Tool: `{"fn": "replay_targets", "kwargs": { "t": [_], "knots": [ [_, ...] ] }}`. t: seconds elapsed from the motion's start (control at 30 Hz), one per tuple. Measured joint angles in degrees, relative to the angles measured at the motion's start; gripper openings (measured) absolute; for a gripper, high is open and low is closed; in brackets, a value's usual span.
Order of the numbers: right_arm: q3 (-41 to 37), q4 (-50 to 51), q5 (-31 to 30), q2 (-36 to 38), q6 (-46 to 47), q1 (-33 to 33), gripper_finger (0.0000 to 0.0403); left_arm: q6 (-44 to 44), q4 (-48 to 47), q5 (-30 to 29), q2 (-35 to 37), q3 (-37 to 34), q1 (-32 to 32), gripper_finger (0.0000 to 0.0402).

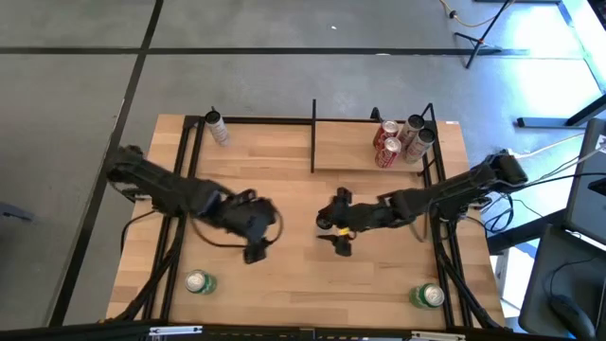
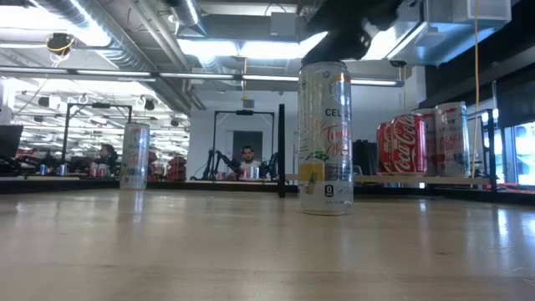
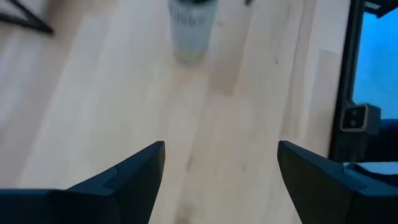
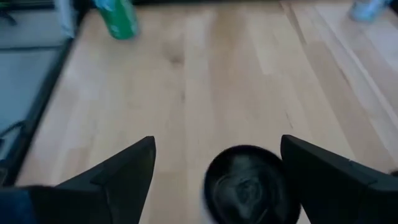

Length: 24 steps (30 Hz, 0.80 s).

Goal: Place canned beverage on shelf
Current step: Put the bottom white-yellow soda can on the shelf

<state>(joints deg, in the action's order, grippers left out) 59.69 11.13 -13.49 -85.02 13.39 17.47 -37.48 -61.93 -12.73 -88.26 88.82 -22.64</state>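
Observation:
A tall slim pale can (image 2: 326, 138) stands upright on its base on the wooden tabletop near the middle; it also shows in the high view (image 1: 327, 223). My right gripper (image 1: 337, 228) is open above it, tilted well over. In the right wrist view (image 4: 216, 142) its fingers stand on either side of the can's top (image 4: 249, 186) with a gap showing only on the left. My left gripper (image 1: 268, 227) is open and empty left of the can, which shows farther off in the left wrist view (image 3: 193, 28). The shelf (image 1: 346, 147) stands at the far right.
Several red and silver cans (image 1: 402, 142) stand on the shelf's right part (image 2: 418, 178). A slim white can (image 1: 217, 128) stands at the far left, and green cans stand at the near left (image 1: 199, 281) and near right (image 1: 428, 296). Black frame rods (image 1: 185, 170) run along both table sides.

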Motion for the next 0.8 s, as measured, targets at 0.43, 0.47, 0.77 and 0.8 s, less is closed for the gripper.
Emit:
{"fn": "replay_targets", "kwargs": {
  "t": [0.43,0.47,0.77,0.8],
  "knots": [
    [23.97,34.57,4.73,-15.6,8.29,-4.09,0.033,-14.58,11.99,-6.79,19.0,-22.91,-12.22,0.0298],
    [24.08,34.45,5.55,-15.85,8.74,-4.02,0.033,-14.61,12.29,-7.23,19.24,-23.07,-12.61,0.0298],
    [24.16,35.38,5.35,-16.36,11.89,-4.0,0.0277,-12.98,12.0,-9.28,19.33,-23.19,-13.85,0.0298],
    [24.21,35.65,5.41,-16.36,11.91,-4.0,0.0258,-12.96,11.93,-9.29,19.33,-23.19,-13.85,0.0298]
  ]
}}
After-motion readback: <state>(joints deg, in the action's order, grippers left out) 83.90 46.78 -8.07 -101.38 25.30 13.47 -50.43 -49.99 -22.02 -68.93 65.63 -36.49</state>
